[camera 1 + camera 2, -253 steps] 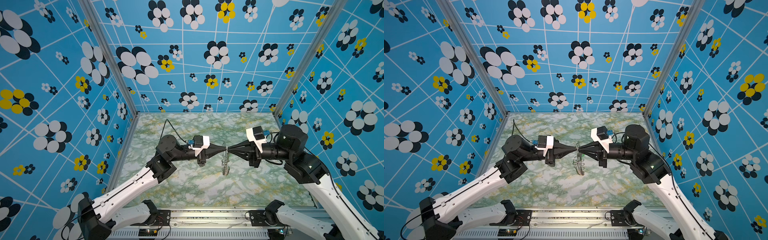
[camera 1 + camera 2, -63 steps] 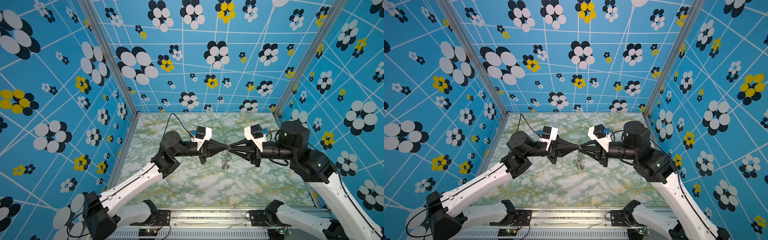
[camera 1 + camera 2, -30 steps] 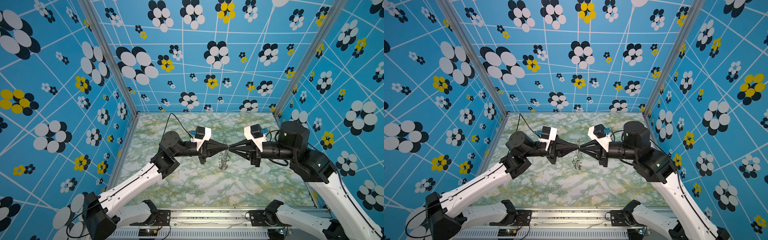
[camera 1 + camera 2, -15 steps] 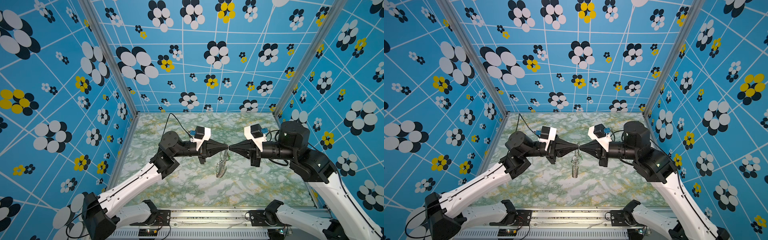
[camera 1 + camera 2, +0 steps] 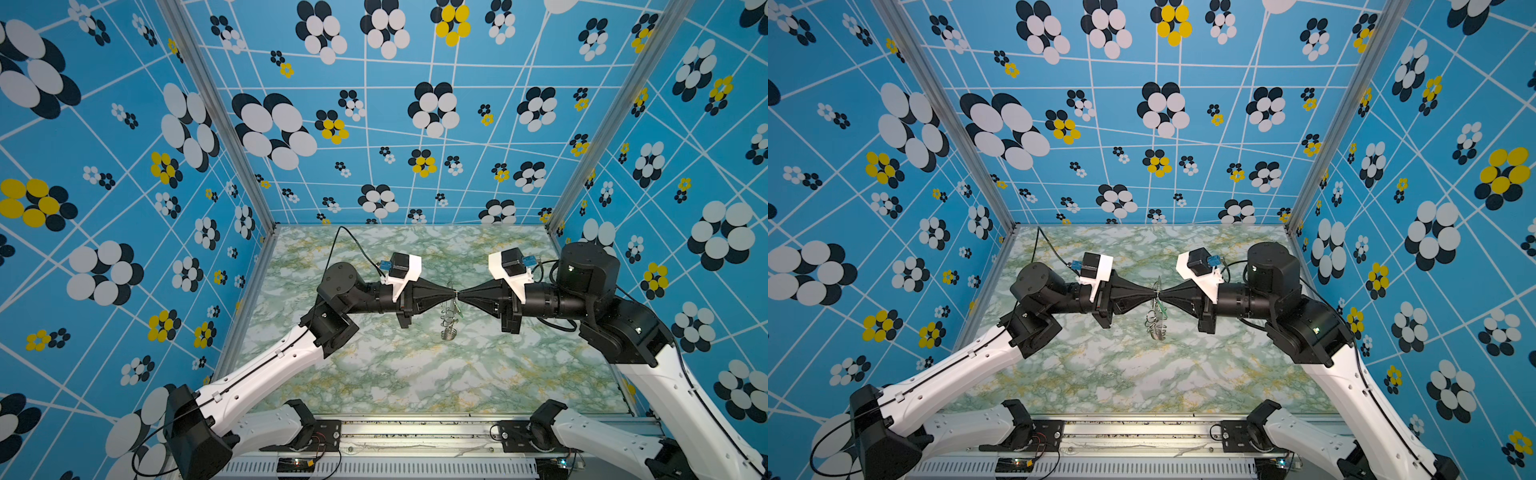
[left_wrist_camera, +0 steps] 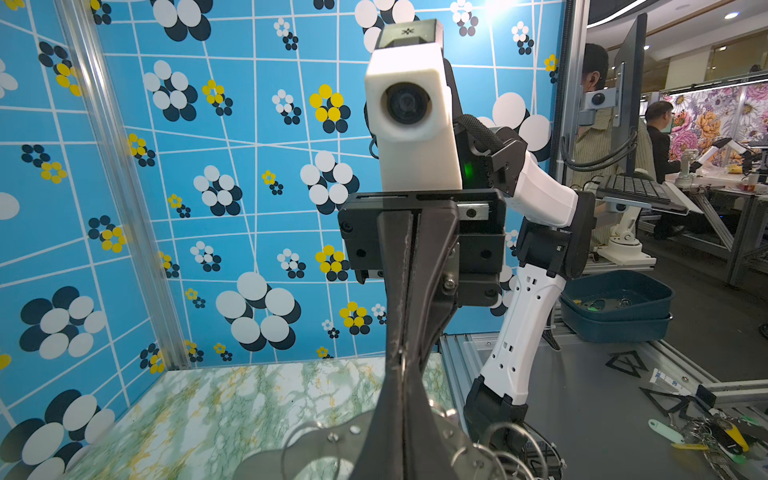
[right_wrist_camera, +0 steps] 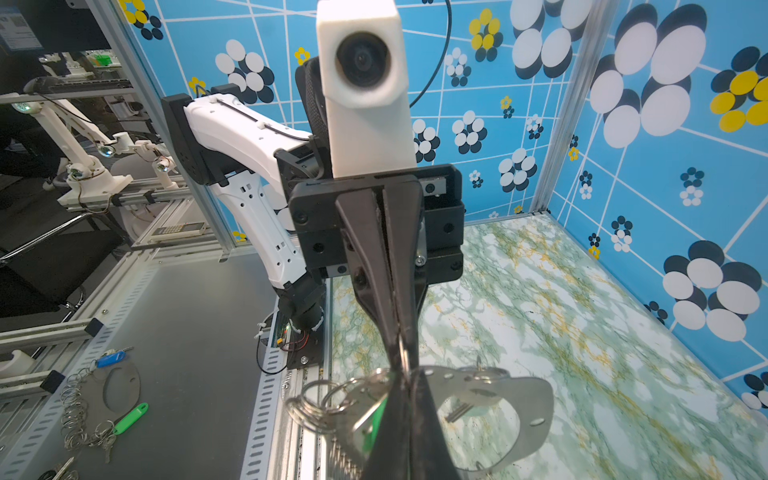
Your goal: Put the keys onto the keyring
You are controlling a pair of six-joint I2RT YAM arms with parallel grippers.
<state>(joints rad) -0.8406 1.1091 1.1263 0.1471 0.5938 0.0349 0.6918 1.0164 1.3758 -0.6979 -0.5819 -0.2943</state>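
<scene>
My right gripper [image 5: 461, 293] has just pinched shut at frame centre, meeting the clamped left gripper [image 5: 452, 293]; both grip the keyring [image 5: 449, 326]; the key [image 7: 372, 419] dangles alongside, so threading can probably resume.

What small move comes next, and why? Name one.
Probably a short twist of the right end effector, with the left end effector held fixed, to work the key along a wire loop. Both are shut tip to tip; the left pinches the keyring, which hangs clear of the table. The key sits at the right's tip, though whether it is gripped is unclear.
</scene>
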